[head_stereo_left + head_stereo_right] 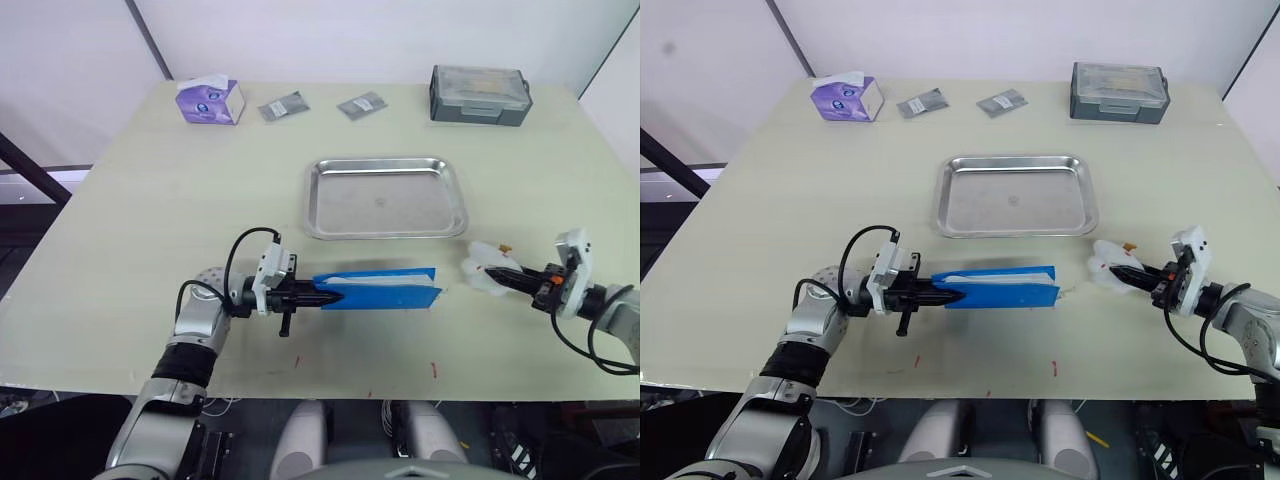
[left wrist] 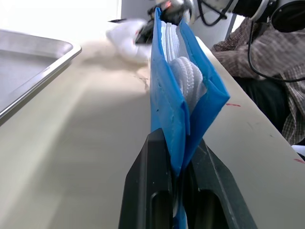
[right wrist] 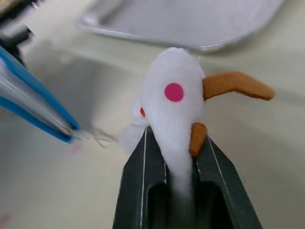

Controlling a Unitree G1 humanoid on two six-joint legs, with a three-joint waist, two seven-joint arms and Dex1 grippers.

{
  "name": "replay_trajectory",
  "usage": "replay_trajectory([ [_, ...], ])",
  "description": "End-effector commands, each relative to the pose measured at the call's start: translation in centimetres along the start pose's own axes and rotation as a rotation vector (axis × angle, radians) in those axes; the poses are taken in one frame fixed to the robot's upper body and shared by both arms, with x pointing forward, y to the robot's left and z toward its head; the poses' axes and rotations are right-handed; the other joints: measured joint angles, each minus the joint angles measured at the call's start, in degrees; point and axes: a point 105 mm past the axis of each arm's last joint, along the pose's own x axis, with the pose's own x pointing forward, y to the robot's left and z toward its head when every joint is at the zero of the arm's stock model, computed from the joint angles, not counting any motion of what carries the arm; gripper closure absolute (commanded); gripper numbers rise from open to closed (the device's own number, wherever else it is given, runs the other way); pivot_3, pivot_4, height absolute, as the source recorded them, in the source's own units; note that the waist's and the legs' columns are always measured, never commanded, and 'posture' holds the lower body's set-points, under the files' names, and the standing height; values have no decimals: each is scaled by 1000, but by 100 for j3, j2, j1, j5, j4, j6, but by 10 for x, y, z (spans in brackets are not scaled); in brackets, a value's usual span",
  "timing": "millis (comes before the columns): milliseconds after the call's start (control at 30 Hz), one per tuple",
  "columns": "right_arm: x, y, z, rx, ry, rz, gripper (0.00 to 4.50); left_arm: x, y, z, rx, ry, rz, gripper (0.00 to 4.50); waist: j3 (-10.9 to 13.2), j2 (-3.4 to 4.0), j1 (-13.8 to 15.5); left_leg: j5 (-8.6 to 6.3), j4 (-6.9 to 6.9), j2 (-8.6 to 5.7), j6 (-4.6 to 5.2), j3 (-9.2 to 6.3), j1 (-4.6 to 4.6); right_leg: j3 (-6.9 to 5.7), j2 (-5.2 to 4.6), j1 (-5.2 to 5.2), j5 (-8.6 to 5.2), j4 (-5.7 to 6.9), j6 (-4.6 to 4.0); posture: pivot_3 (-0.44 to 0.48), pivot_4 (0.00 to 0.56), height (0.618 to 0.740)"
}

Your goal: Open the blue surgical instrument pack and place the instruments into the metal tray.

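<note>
Far edge: tissue box (image 1: 210, 101), sachets (image 1: 284, 106), grey box (image 1: 479, 95).

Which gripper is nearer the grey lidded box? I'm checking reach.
Right. The right gripper is below the grey lidded box, slightly right; the left gripper sits farther left.

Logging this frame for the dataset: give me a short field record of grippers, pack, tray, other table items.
left gripper: shut on the blue surgical instrument pack, at its left end
pack state: standing on edge, top open, white padding visible inside
right gripper: shut on a white plush toy with orange parts and pink dots
metal tray: empty, beyond the pack
far edge: purple tissue box, two grey sachets, grey lidded box
</note>
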Motion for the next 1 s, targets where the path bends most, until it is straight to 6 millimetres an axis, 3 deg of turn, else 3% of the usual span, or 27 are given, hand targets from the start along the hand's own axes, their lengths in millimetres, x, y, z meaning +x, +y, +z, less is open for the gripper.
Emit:
replay_trajectory([
  [33, -17, 20, 36, 6, -134, 84, 4384, 0, 3, 8, 41, -9, -2, 4500, 0, 0, 3, 0, 0, 0, 0, 0, 0, -1, 1, 0, 0, 0, 0, 0, 150, 734],
  [200, -21, 49, 75, 28, -289, 203, 4384, 0, 5, 6, 44, 13, -4, 4500, 1, 1, 1, 0, 0, 0, 0, -1, -1, -1, 1, 0, 0, 0, 0, 0, 150, 734],
  [333, -10, 77, 99, 24, -365, 307, 4384, 5, 6, 12, 46, 11, -22, 4500, 1, 1, -11, 0, 0, 2, 0, -5, 0, 1, 3, 0, 0, 1, 0, 0, 150, 734],
  [467, 21, 94, 115, -64, -370, 334, 4384, 9, 10, 17, 64, 17, -34, 4500, 2, 0, -4, 0, 0, 0, 0, -3, -4, -4, 1, -1, 0, -1, 0, 0, 150, 734],
  [800, 95, 137, 133, -348, -338, 386, 4384, 15, 14, 21, 67, 26, -55, 4500, 3, 2, 1, 0, 0, -1, 0, -5, -17, -15, 1, -10, 0, -2, 0, 0, 150, 734],
  [1000, 116, 167, 143, -466, -389, 441, 4384, 17, 16, 21, 68, 24, -57, 4500, 3, 2, -8, 2, 43, -1, -2, -16, -98, -21, 3, -79, 1, 26, 0, 0, 150, 734],
])
